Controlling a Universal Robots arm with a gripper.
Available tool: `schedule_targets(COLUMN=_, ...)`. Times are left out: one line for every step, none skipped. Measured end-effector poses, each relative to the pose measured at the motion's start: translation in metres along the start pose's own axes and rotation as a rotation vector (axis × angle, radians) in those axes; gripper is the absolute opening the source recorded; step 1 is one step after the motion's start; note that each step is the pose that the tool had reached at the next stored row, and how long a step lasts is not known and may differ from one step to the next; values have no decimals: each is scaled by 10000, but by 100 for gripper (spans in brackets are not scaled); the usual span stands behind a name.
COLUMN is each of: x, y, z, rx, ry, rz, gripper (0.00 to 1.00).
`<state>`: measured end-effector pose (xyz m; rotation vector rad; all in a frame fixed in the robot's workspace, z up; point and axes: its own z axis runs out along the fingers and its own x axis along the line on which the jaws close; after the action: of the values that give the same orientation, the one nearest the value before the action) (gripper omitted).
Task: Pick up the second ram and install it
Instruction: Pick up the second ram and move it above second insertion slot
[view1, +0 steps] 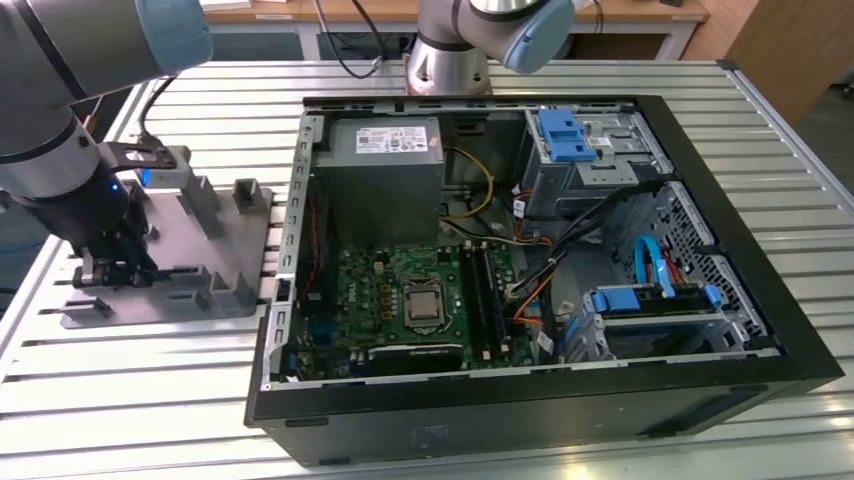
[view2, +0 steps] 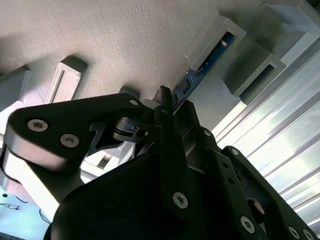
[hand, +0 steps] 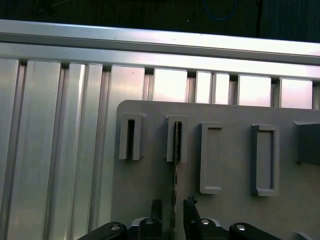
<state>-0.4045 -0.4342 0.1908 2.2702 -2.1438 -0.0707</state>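
Now the gripper is straddling the second ram, jaws narrowly apart with slim gaps showing either side; the stick is standing on edge in the grey tray's slotted post, bare tray floor flanking it

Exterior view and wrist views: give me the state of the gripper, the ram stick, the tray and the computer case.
gripper: open, straddling the second ram
second ram: on edge in a slotted post of the grey tray, not lifted
grey tray: neighbouring slotted post empty
computer case: lying on its side, side panel off
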Motion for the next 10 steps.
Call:
schedule_targets(x=0, y=0, z=0, rx=0, ry=-1, rz=-1, gripper=27)
schedule_targets(x=0, y=0, z=0, rx=0, ry=-2, rz=-1, gripper=27)
schedule_targets(x=0, y=0, z=0, rx=0, ry=-3, rz=0, gripper=22)
schedule_targets(x=0, y=0, z=0, rx=0, ry=-4, rz=-1, gripper=16)
schedule_targets(x=0, y=0, z=0, rx=0, ry=-4, rz=-1, gripper=16)
schedule_targets(x=0, y=0, z=0, rx=0, ry=-5, rz=-1, gripper=14)
schedule_targets(x=0, y=0, z=0, rx=1, ry=-6, rz=0, gripper=14)
schedule_targets(x=0, y=0, z=0, rx=0, ry=-7, rz=-1, gripper=14)
schedule_targets(x=0, y=0, z=0, rx=1, ry=-8, rz=0, gripper=14)
schedule_targets(x=0, y=0, z=0, rx=1, ry=-9, rz=-1, gripper=14)
